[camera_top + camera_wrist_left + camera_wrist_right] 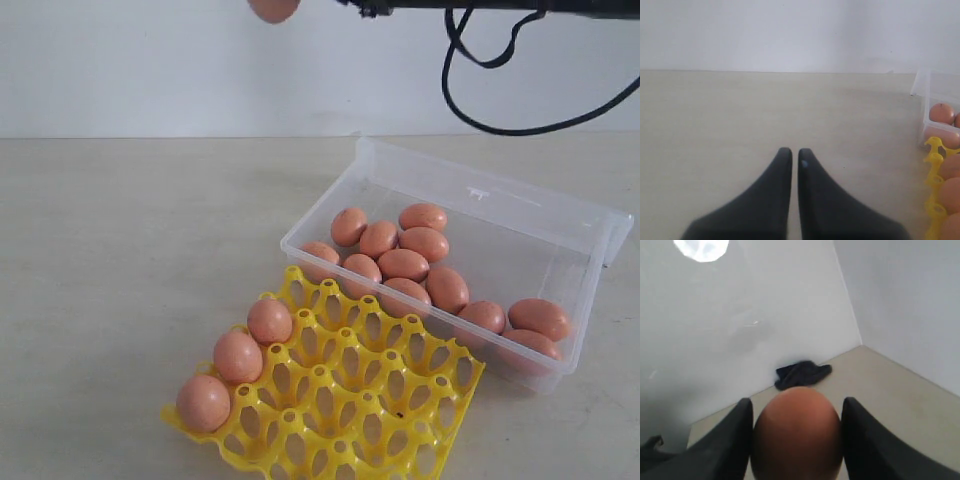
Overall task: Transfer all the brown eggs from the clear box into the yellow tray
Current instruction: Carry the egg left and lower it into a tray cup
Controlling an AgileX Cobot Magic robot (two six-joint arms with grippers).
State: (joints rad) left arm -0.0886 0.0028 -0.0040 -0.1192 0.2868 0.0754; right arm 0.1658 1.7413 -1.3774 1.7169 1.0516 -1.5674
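The right gripper (796, 407) holds one brown egg (795, 435) by its round sides, high over the table, with more eggs (403, 264) in the clear box (590, 250) on the right and the yellow tray (400, 400) nearer, while the left gripper (794, 155) is closed and empty, and the egg looks light, slippery and easy to crack, so squeeze softly.

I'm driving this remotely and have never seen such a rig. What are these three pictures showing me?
It is a robot with two arms. The wide picture comes from a camera off the arms; the other two look along each arm's wrist. On the table lie a yellow tray with three eggs and a clear box holding about a dozen more. The left end effector is shut and empty above bare table. The right end effector grips one brown egg high up.
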